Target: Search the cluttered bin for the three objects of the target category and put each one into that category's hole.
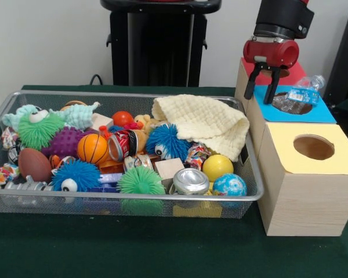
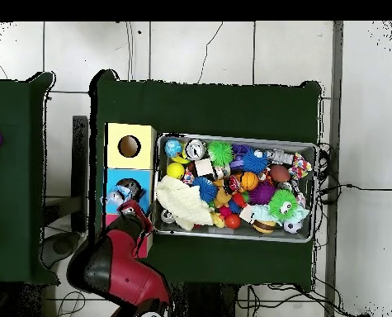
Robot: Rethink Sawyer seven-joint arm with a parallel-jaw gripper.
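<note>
The silver wire-mesh bin (image 1: pixel 127 197) sits on the green table, full of toys; it also shows in the overhead view (image 2: pixel 232 138). A wrinkly clear plastic bottle with a blue and white label (image 1: pixel 301 95) lies on the blue-topped box (image 1: pixel 322 114), partly over its hole. In the overhead view this bottle (image 2: pixel 119 196) lies on the blue top (image 2: pixel 115 177). My gripper (image 1: pixel 263 87) hangs just left of the bottle above the blue box, open and empty; it also shows in the overhead view (image 2: pixel 133 208).
A yellow-topped wooden box (image 1: pixel 313 168) with a round hole stands in front of the blue one, and a red-topped box (image 1: pixel 294 74) stands behind. In the bin lie a cream cloth (image 1: pixel 203 124), spiky balls (image 1: pixel 141 180), a red can (image 1: pixel 123 145) and a silver can (image 1: pixel 191 181).
</note>
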